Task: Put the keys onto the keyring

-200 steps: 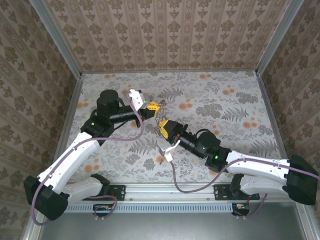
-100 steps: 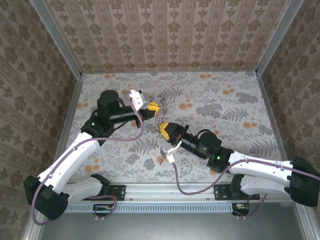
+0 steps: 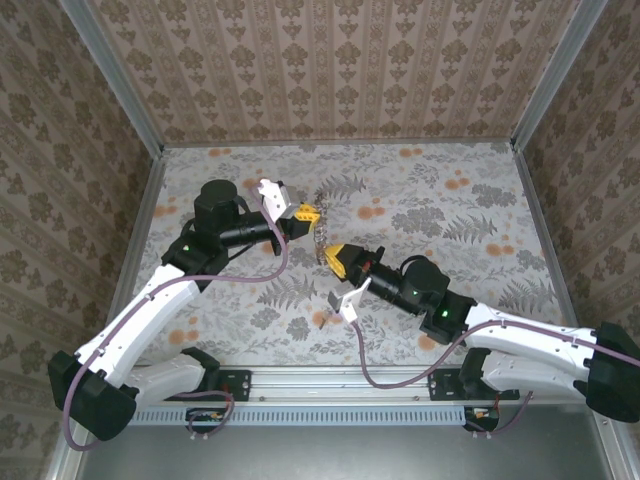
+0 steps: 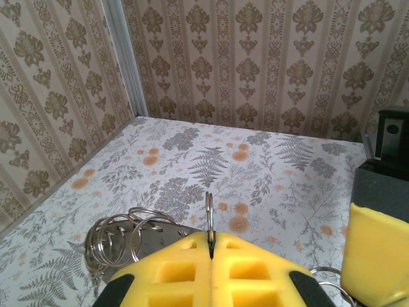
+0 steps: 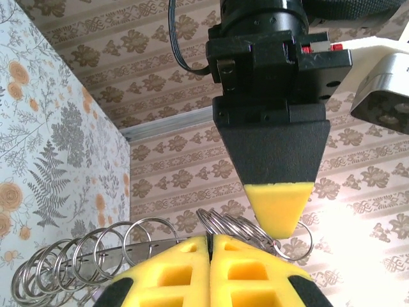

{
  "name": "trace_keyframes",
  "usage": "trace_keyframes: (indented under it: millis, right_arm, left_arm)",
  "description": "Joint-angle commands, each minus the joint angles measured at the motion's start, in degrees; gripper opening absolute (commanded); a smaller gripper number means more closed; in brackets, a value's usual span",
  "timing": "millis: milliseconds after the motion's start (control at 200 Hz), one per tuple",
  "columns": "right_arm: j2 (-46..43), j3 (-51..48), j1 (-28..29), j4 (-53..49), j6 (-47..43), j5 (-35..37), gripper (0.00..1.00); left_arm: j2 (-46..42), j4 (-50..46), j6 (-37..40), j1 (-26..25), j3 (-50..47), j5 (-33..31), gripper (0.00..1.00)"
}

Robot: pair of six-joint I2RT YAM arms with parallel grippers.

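A bunch of thin silver split rings, the keyring [image 3: 320,234], hangs in the air between both grippers above the table's middle. My left gripper [image 3: 306,213] [image 4: 210,242] is shut on one ring [image 4: 209,211] seen edge-on. My right gripper [image 3: 335,256] [image 5: 209,240] is shut on a stack of rings [image 5: 233,224], just below the left gripper's yellow fingertip [image 5: 278,208]. Several more rings thread through a flat grey metal piece [image 4: 160,238] [image 5: 128,251], apparently one of the keys; its shape is mostly hidden.
The floral-print table [image 3: 450,210] is walled by patterned panels with aluminium rails at the corners. The right gripper's yellow pad [image 4: 377,256] sits close at the right of the left wrist view. A white camera mount sits below the right wrist.
The right jaws have closed onto the rings. The right arm's wrist and elbow have shifted slightly to the right. The left arm has stayed put.
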Motion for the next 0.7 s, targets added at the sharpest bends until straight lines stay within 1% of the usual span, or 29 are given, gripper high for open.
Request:
trace_keyframes:
  millis: [0,180,265,350,510,695]
  right_arm:
    - [-1.68,-0.48,-1.26,-0.01,3.68,-2.19,0.00]
    - [-2.92,-0.63,-4.13,-0.47,9.23,-6.21,0.00]
    - [-3.28,-1.03,-5.48,-1.18,10.17,-7.72,0.14]
    - [-3.61,-1.69,-6.16,-2.04,10.01,-9.17,0.20]
    - [-3.82,-2.10,-6.27,-3.95,9.15,-10.08,0.24]
    - [-3.47,-2.50,-6.41,-3.28,8.94,-9.03,0.24]
  left_arm:
    - [-0.53,2.11,-0.46,0.25,0.96,1.49,0.00]
    - [-1.16,1.93,-0.55,0.25,0.69,1.74,0.00]
    - [-1.27,1.66,-0.86,0.26,1.12,1.29,0.00]
    - [-1.18,1.58,-0.98,0.25,1.61,0.98,0.00]
    - [-0.96,1.56,-1.08,0.28,2.36,1.20,0.00]
    - [-1.07,1.47,-1.15,0.25,2.71,1.20,0.00]
